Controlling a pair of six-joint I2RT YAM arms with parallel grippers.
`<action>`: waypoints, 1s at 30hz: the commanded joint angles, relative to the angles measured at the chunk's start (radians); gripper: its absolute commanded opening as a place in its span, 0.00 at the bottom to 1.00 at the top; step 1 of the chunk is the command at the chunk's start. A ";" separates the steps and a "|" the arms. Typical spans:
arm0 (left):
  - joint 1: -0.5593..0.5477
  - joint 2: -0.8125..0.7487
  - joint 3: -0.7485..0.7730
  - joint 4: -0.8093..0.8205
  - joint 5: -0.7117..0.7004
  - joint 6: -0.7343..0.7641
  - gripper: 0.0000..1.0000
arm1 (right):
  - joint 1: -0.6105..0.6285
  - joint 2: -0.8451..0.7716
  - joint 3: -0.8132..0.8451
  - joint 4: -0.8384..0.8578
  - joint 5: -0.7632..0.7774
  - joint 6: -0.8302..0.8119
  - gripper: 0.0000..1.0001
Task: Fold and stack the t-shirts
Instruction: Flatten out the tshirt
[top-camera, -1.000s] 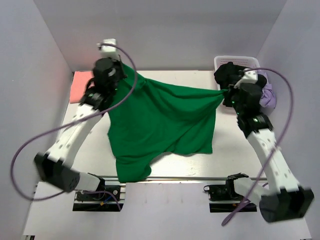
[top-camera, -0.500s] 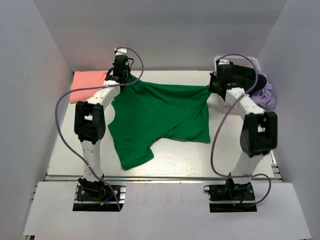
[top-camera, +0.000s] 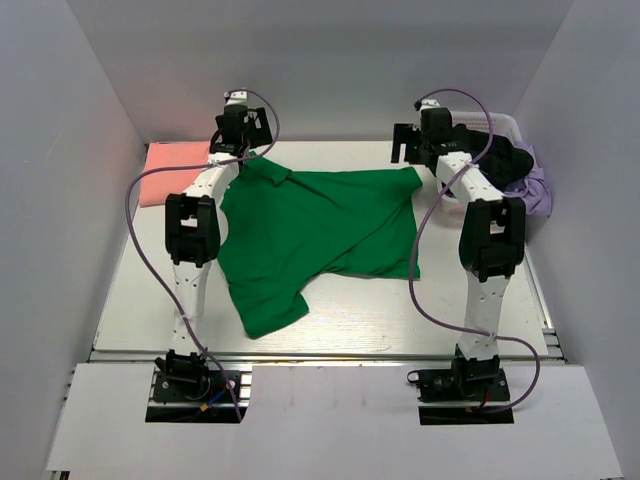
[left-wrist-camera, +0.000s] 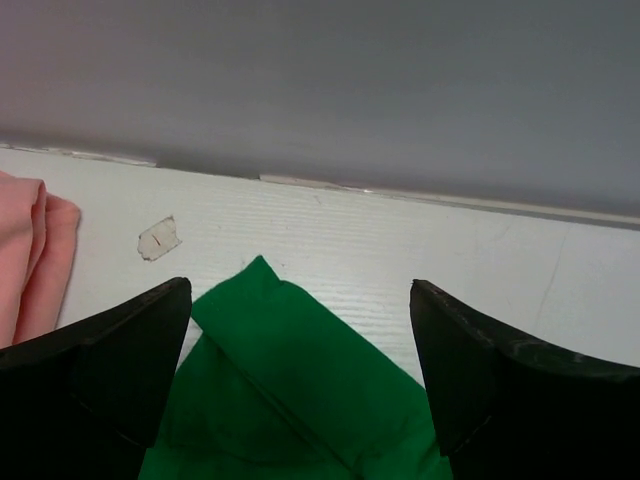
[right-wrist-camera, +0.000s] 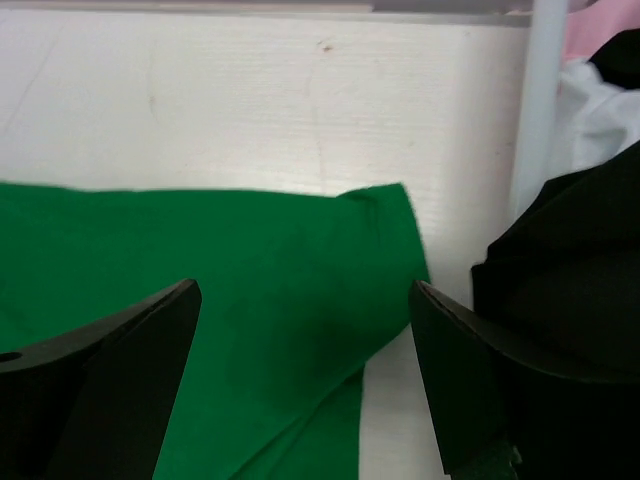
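The green t-shirt (top-camera: 320, 230) lies spread on the white table (top-camera: 350, 310), collar end at the back left and one sleeve toward the front. My left gripper (top-camera: 243, 153) hovers open over its back left corner (left-wrist-camera: 290, 380), nothing between the fingers (left-wrist-camera: 110, 370). Over the back right corner (right-wrist-camera: 230, 300) my right gripper (top-camera: 412, 155) is open too, its fingers (right-wrist-camera: 470, 380) apart from the cloth. The salmon-pink t-shirt (top-camera: 170, 170) lies folded at the back left; its edge (left-wrist-camera: 25, 250) shows in the left wrist view.
A white basket (top-camera: 500, 125) at the back right holds dark and purple clothes (top-camera: 535, 190); its rim (right-wrist-camera: 540, 100) is close to my right gripper. White walls close in the back and both sides. A scrap of tape (left-wrist-camera: 158, 238) sits on the table.
Both grippers have opened and let go of the green t-shirt's back corners. The shirt, held stretched and raised before, now lies flat on the table. Both arms reach further back.
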 joint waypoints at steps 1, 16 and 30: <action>-0.003 -0.167 -0.030 -0.006 0.061 -0.013 1.00 | 0.004 -0.142 -0.055 -0.010 -0.114 -0.004 0.90; -0.033 -0.534 -0.725 -0.011 0.362 -0.103 1.00 | 0.007 -0.664 -0.819 -0.166 -0.247 0.182 0.90; -0.033 -0.510 -0.898 -0.084 0.359 -0.113 1.00 | 0.006 -0.652 -0.996 -0.100 -0.310 0.170 0.84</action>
